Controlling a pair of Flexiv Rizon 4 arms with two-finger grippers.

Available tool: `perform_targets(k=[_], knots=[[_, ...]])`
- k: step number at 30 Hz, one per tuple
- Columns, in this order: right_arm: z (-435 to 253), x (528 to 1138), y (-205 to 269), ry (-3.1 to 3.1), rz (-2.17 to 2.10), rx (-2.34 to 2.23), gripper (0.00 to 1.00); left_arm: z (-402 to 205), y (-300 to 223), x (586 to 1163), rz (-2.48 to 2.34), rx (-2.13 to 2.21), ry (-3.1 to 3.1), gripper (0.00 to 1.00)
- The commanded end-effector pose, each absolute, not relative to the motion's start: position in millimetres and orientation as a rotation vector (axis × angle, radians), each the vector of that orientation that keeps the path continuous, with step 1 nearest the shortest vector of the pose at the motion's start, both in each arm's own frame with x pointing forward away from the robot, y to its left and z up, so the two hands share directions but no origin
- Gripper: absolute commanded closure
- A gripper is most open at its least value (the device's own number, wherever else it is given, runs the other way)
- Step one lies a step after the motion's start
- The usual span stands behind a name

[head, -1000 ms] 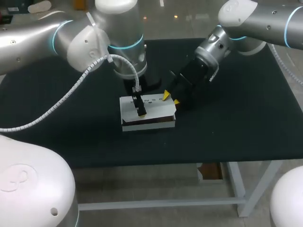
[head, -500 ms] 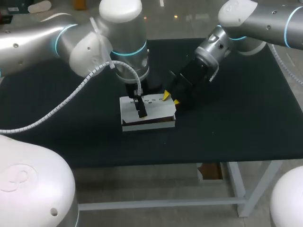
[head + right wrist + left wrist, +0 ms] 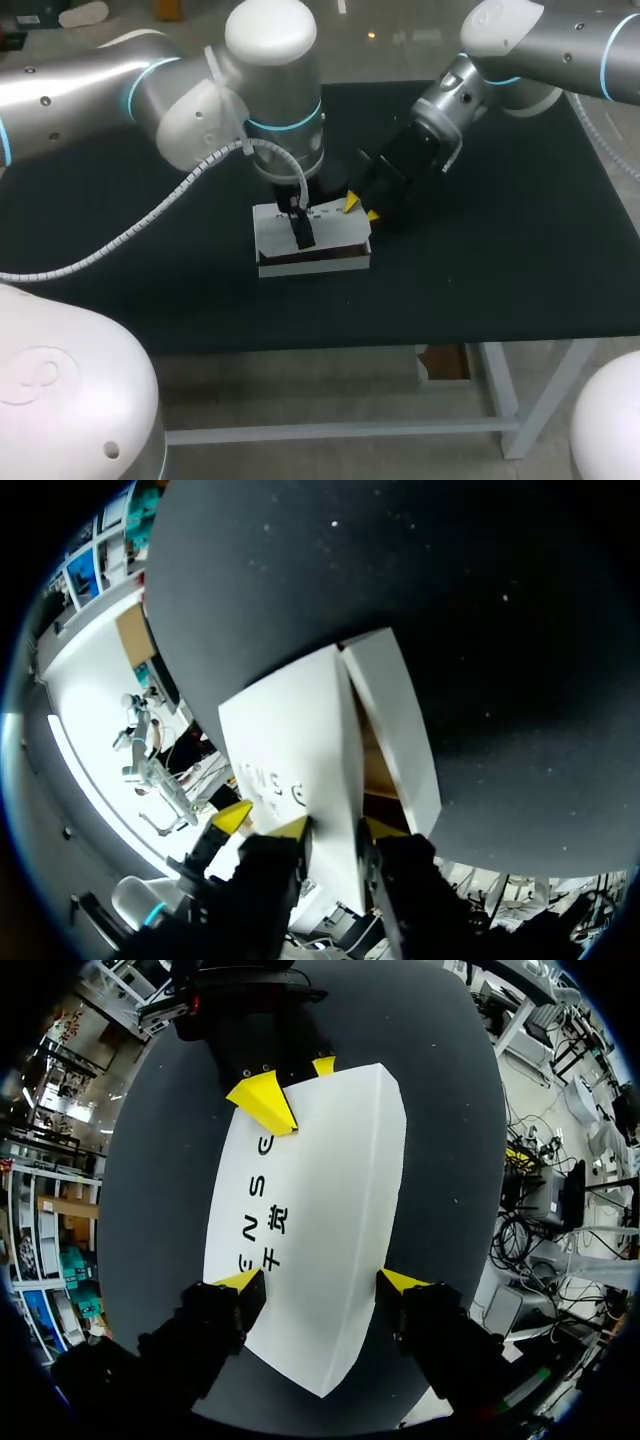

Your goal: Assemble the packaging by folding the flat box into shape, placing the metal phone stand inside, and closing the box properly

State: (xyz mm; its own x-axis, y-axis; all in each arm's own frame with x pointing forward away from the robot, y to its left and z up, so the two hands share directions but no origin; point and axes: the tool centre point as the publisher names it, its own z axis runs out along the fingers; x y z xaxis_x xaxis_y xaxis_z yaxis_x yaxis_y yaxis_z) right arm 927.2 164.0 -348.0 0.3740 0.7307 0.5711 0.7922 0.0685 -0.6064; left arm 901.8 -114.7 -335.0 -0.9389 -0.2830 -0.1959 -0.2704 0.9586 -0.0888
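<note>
On the worktop (image 3: 500,250), about centre: white box (image 3: 335,236) lies flat, printed face up, long axis running left-right along the front edge, right end toward the right arm. Left claw (image 3: 320,1282) comes down from above, spread wide across the short width, one yellow tip over each long edge of the top. Right claw (image 3: 361,209) is at the right end, narrow, pinching the top panel's end between its tips. Box not fully closed: right wrist view shows a gap (image 3: 372,770) between the top panel and the side wall, brown inside. Contents can't be made out through it. Head view: left arm covers the back of the box; front face shows only a dark slit under the top
</note>
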Motion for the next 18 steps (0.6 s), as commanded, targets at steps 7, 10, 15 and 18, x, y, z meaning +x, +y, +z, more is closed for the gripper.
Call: perform_targets(k=[7,10,15,18], knots=[[-349.0,927.1,164.7,-1.367,-0.078,-1.669,0.67,-336.9,-118.2,901.1,-0.076,-0.443,2.858,0.44],[-349.0,927.1,164.7,-1.367,-0.078,-1.669,0.67,-337.2,-118.4,900.8,-0.074,-0.443,2.845,0.54],[-349.0,927.1,164.7,-1.367,-0.078,-1.669,0.67,-337.6,-118.8,898.9,-0.059,-0.439,2.831,0.55],[-349.0,927.1,164.7,-1.367,-0.078,-1.669,0.67,-339.3,-119.2,898.7,-0.054,-0.436,2.828,0.56]])
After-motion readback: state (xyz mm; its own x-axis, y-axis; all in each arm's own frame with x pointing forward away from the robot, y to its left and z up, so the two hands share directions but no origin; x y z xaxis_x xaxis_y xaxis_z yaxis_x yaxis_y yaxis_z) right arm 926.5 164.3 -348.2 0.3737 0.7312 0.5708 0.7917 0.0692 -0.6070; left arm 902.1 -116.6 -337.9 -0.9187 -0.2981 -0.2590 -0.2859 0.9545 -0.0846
